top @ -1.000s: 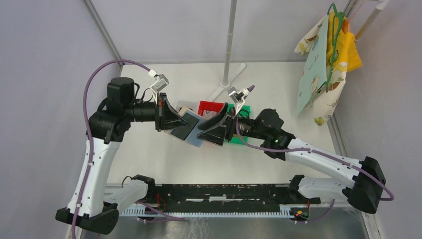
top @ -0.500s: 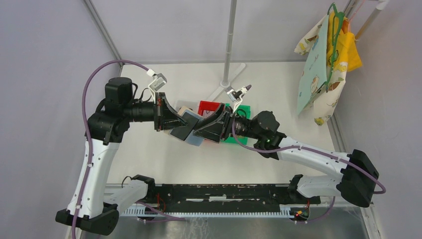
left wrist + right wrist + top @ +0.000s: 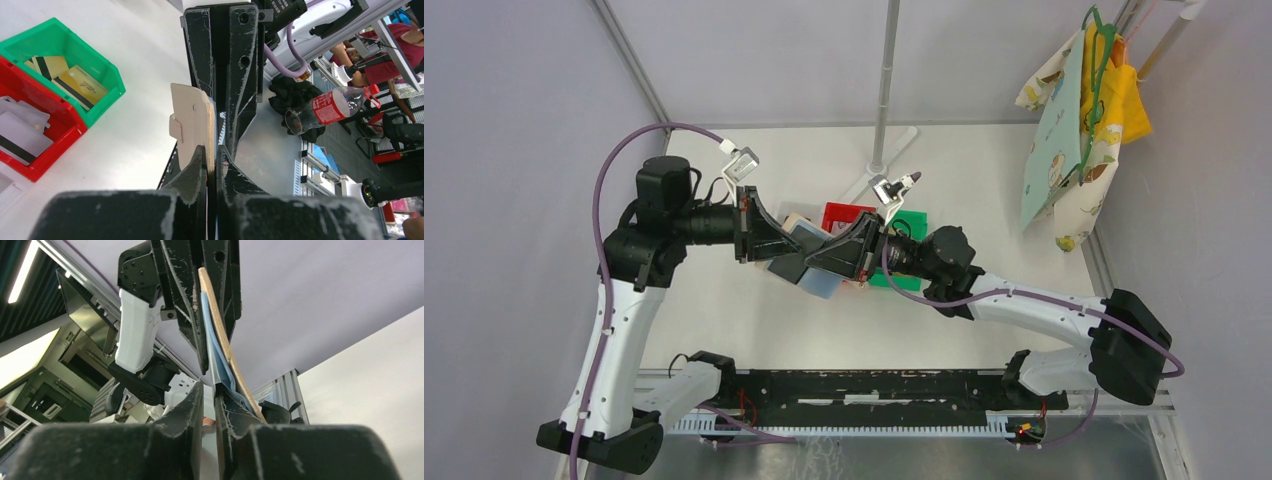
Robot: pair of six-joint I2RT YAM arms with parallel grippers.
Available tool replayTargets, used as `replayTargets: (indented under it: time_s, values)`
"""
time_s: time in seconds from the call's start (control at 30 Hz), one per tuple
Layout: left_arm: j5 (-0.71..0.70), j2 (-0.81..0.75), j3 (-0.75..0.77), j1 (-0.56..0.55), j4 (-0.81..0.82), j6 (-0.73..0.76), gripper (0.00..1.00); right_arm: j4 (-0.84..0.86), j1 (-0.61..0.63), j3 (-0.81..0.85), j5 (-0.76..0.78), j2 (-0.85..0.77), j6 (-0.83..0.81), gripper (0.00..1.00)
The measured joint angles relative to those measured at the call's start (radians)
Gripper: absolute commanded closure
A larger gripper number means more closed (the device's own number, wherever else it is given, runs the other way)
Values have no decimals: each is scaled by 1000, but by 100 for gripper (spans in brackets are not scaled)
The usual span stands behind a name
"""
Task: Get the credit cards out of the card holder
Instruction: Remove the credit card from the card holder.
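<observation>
Card holder [image 3: 812, 268] hangs in the air over the surface [image 3: 724, 310], pinched flat in the fully closed left hand [image 3: 210, 156], near the red bin [image 3: 35, 172] and green bin [image 3: 100, 107]. To its right, the right hand [image 3: 209, 388] has slid in since a second ago and drawn its fingers from wide apart to a slim gap at the holder's light blue pocket edge. That looks like the pinch on the next card, though whether one is actually caught I cannot tell.

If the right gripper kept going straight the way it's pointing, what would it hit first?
Most likely the card holder, whose edge sits right at the right gripper's tips; just behind it, the left gripper that clamps it.
</observation>
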Motion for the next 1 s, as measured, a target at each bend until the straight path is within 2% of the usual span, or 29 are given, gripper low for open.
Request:
replayTargets:
  time_s: [0.1, 0.2, 0.4, 0.53, 0.77, 0.87, 1.0]
  values:
    - [-16, 2, -8, 0, -17, 2, 84, -2, 2, 0, 15, 16, 12, 100]
    - [-15, 7, -7, 0, -29, 9, 79, 2, 3, -11, 31, 16, 17, 100]
    - [50, 45, -5, 14, -47, 8, 77, 17, 7, -48, 47, -5, 14, 100]
    - [99, 53, -2, 34, -40, -2, 71, 37, 7, -76, 47, -17, 14, 100]
    - [154, 52, 6, 51, 6, -50, 96, 67, 8, -90, 46, -40, 14, 100]
    - [163, 52, 6, 55, 19, -65, 98, 71, 10, -97, 48, -50, 13, 89]
    - [188, 53, 7, 73, 34, -77, 98, 74, 11, -108, 47, -58, 13, 81]
